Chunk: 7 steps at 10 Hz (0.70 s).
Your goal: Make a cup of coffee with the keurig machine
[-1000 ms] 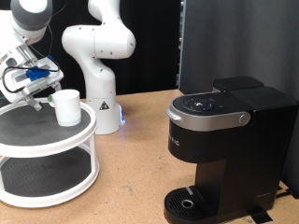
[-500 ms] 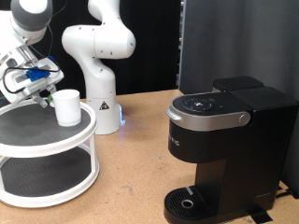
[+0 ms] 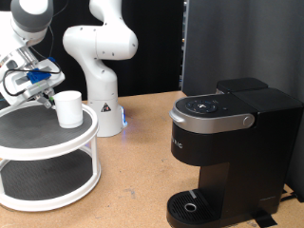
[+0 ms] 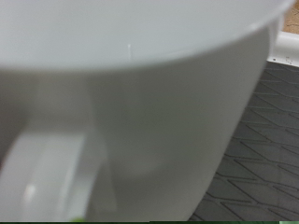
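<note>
The cup (image 3: pixel 67 108), a plain white mug, stands upright on the top tier of a round white two-tier stand (image 3: pixel 47 152) at the exterior view's left. My gripper (image 3: pixel 43 95) sits right against the cup's left side, and its fingers are hard to make out. In the wrist view the cup (image 4: pixel 140 112) fills almost the whole picture, with its handle (image 4: pixel 47 177) showing close up; no fingers show there. The keurig machine (image 3: pixel 228 142), black with a silver-grey handle and its lid down, stands at the exterior view's right with a bare drip base (image 3: pixel 195 204).
The base of my own white arm (image 3: pixel 100 57) stands behind the stand on the wooden table (image 3: pixel 133 180). A dark panel (image 3: pixel 237 43) rises behind the coffee maker. The stand's dark mesh surface (image 4: pixel 262 140) shows beside the cup in the wrist view.
My gripper has begun closing at the cup on the stand. The cup and the coffee maker have not moved.
</note>
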Each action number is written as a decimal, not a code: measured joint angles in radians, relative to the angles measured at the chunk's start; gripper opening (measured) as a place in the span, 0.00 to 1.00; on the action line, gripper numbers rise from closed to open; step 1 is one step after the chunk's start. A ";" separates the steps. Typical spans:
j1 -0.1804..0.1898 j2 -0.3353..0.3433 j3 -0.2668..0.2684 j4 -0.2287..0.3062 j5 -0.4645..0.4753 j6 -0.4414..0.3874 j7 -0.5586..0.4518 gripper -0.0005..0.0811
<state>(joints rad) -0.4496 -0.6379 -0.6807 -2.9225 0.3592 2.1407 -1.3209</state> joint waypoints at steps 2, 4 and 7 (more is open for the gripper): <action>0.000 0.000 0.000 0.002 0.000 0.000 0.000 0.09; -0.002 -0.001 0.007 0.020 -0.002 -0.034 0.015 0.09; -0.019 -0.035 0.043 0.075 -0.010 -0.166 0.080 0.09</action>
<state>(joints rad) -0.4685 -0.6733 -0.6375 -2.8471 0.3495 1.9747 -1.2405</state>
